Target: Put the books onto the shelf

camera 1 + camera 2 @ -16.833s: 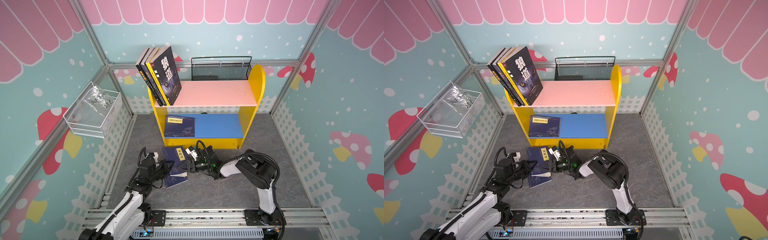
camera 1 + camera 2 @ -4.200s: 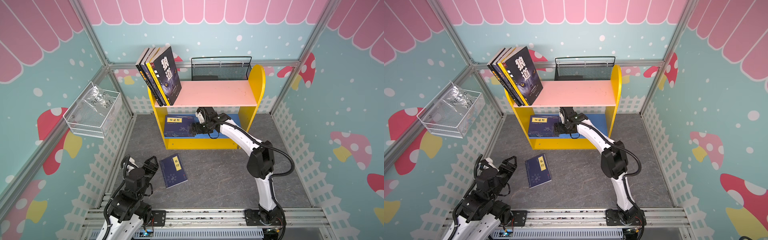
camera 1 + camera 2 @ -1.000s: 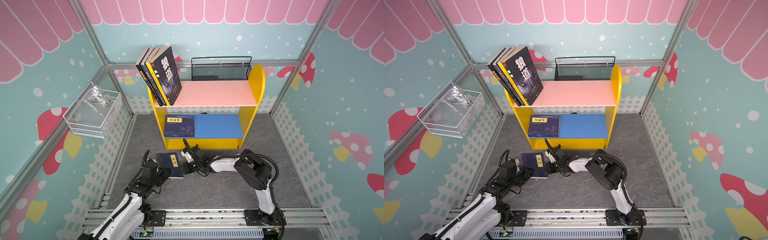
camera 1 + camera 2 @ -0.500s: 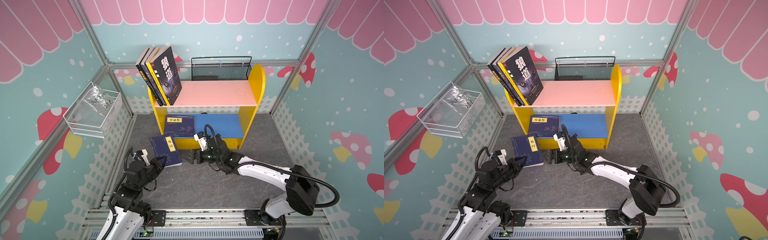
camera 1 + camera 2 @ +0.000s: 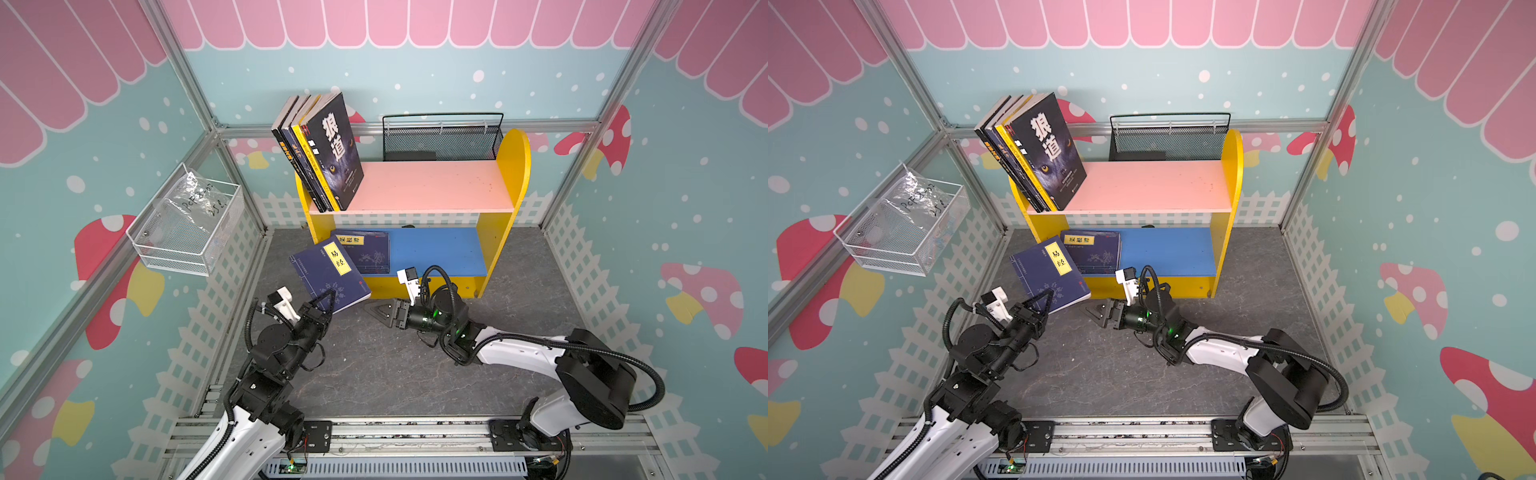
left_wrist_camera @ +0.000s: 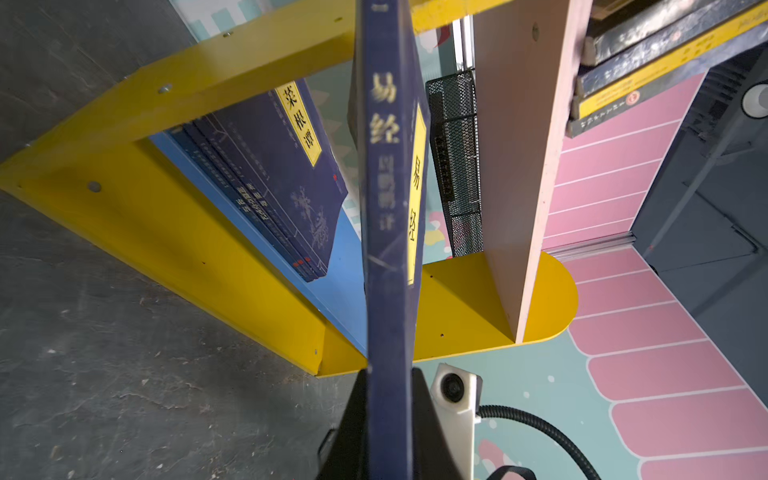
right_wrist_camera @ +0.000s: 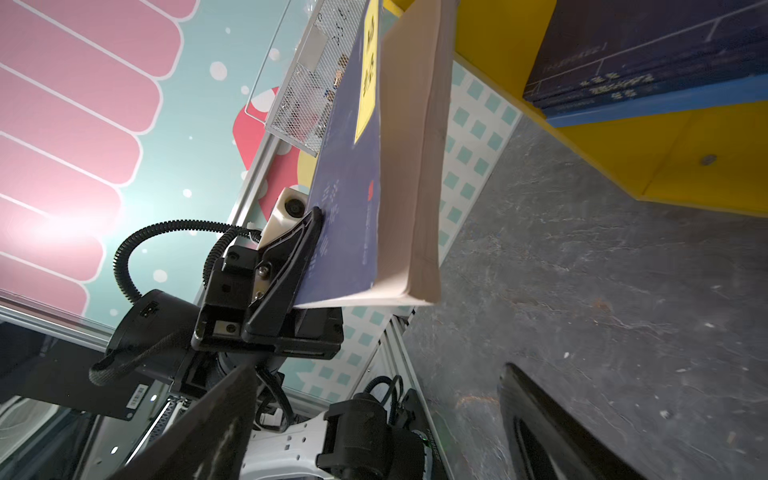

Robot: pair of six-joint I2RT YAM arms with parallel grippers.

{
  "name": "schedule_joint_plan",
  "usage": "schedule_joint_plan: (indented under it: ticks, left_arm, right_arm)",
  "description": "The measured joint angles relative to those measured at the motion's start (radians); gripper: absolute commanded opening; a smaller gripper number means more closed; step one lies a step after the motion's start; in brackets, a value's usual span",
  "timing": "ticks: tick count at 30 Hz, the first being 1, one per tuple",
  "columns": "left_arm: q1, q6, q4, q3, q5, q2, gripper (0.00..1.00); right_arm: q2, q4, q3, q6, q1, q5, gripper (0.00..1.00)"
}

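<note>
Navy book (image 5: 328, 272), yellow title label, tilted off the floor before the left end of the shelf (image 5: 515, 166); left gripper (image 5: 327, 300) clamped on its near corner. Right gripper (image 5: 376, 312) raised, fingers apart, near the book's edge. Blue board (image 5: 436, 249) bare right of the stack (image 5: 368, 253).

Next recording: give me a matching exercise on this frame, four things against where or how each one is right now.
Things
1. held book
2. navy stack
3. leaning books
4. right gripper

Places or states
A. lying flat on the blue board
B. open and empty, high over the floor
C. clamped in the left gripper, off the floor
D. standing tilted on the pink board

Pairs: 1-C, 2-A, 3-D, 4-B
</note>
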Motion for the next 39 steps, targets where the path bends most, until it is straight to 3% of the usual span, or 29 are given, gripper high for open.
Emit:
schedule_joint_plan:
  ticks: [7, 16, 29, 32, 37, 39]
  left_arm:
    - [-0.134, -0.001, 0.171, -0.003, -0.094, 0.113, 0.00]
    - [-0.218, 0.003, 0.283, -0.016, -0.149, 0.191, 0.00]
    - [-0.250, 0.006, 0.332, -0.031, -0.193, 0.186, 0.03]
    - [-0.249, 0.007, 0.348, -0.031, -0.197, 0.193, 0.14]
    - [-0.253, 0.031, 0.343, -0.029, -0.178, 0.192, 0.54]
    - [-0.255, 0.049, 0.315, -0.021, -0.169, 0.182, 0.64]
  right_arm:
    - [0.053, 0.079, 0.068, 0.044, 0.013, -0.027, 0.81]
    - [0.055, 0.110, 0.082, 0.034, 0.013, 0.013, 0.38]
    - [0.043, 0.135, 0.072, 0.014, 0.016, 0.140, 0.18]
    - [0.044, 0.134, 0.079, 0.020, 0.016, 0.142, 0.16]
    - [0.043, 0.130, 0.084, 0.019, 0.008, 0.142, 0.15]
    - [0.042, 0.114, 0.084, 0.016, -0.005, 0.141, 0.15]
